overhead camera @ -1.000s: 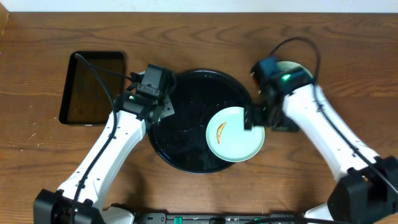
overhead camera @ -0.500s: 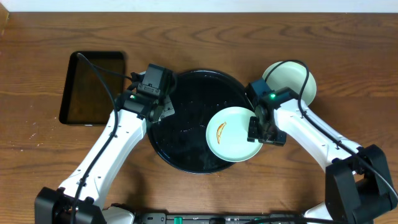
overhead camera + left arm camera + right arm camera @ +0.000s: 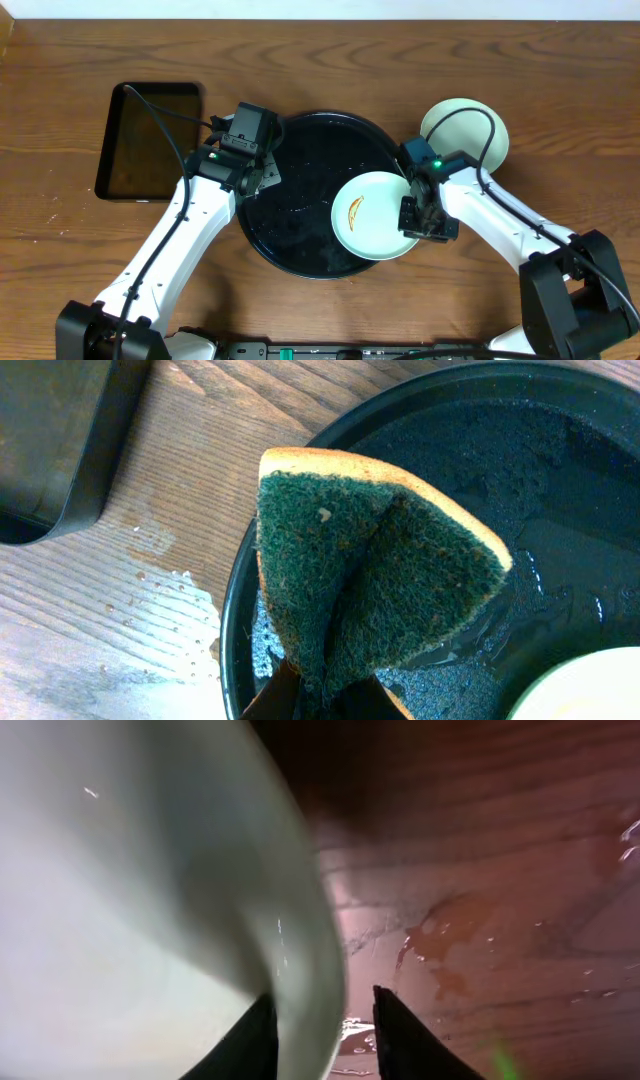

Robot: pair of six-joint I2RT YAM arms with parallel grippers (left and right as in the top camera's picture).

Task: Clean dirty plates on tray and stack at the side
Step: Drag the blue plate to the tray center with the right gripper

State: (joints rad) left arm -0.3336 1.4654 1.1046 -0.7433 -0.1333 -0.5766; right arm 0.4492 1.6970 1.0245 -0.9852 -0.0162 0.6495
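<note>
Smeared plate [image 3: 372,215] lies on tray [image 3: 300,200], unwashed; side plate [image 3: 462,125] sits on table just beyond. Left gripper [image 3: 320,700] pinches sponge [image 3: 370,590]. Right gripper [image 3: 412,215] narrow, astride smeared plate's rim, unclamped. We judge task past midway.

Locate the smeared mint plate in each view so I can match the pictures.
Overhead: smeared mint plate, on the round tray, right side.
Left wrist: only its rim, bottom right corner.
Right wrist: fills the left half.
Shared landmark: the wooden table.

One plate [image 3: 372,215] in round tray [image 3: 300,222] (right edge); other plate [image 3: 455,125] right, rectangular tray [image 3: 150,140] left.
</note>
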